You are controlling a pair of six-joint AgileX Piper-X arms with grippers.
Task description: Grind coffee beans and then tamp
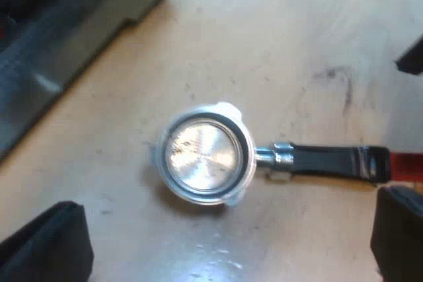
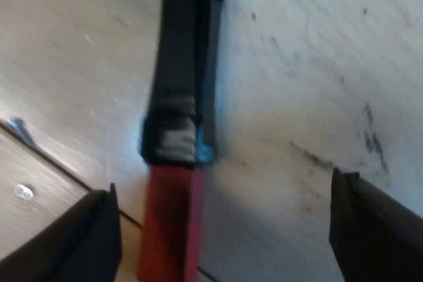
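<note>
The metal holder point(image 1: 208, 155) lies flat on the pale wooden table point(image 1: 264, 44), loose and well apart from the espresso machine point(image 1: 59, 37), whose dark grey body stands near the basket side. Its round basket point(image 1: 201, 153) faces upward, bright and shiny inside, with a few faint specks on the bottom and a dark ring around the rim. Two small ears stick out from the collar. A short chrome neck joins the bowl to the dark handle point(image 1: 327, 161), which finishes in a red end point(image 1: 406, 166).

A pale patch point(image 2: 175, 140) sits on the handle just before the red part, but nothing on it can be read. The table carries dark scuff marks, not letters.

The left gripper point(image 1: 228, 199) hangs over the holder, looking straight down at it, its black fingers point(image 1: 46, 246) spread wide and touching nothing. The right gripper point(image 2: 223, 183) is low over the red end, also spread wide and holding nothing, with the red end between its fingers point(image 2: 377, 229) and nearer to one of them.
</note>
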